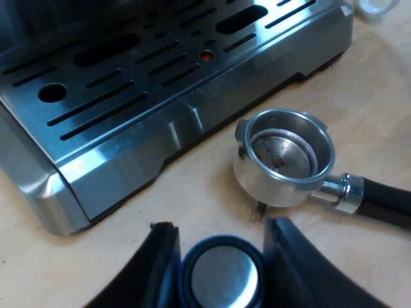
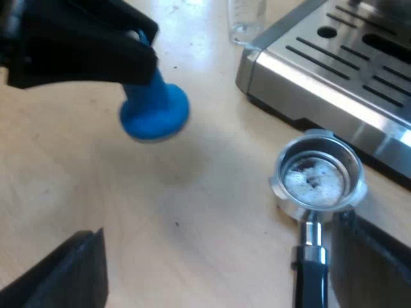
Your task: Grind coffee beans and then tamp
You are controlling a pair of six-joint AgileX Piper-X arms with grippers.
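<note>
The blue tamper (image 1: 221,276) is pinched between the fingers of the left pincer (image 1: 220,228), its metal face showing, and is held clear of the worktop (image 1: 212,205). Just ahead of this pincer the holder (image 1: 286,157) is laid on the worktop, close beside the slotted base of the machine (image 1: 128,154); dark specks are seen in its basket. The right pincer (image 2: 221,231) is spread wide above the worktop, and the holder's dark handle (image 2: 311,276) is seen between its fingers, nearer one of them. Farther ahead of it the tamper is held up by the left pincer, and a measuring glass (image 2: 247,19) is stood beyond, by the machine's corner.
</note>
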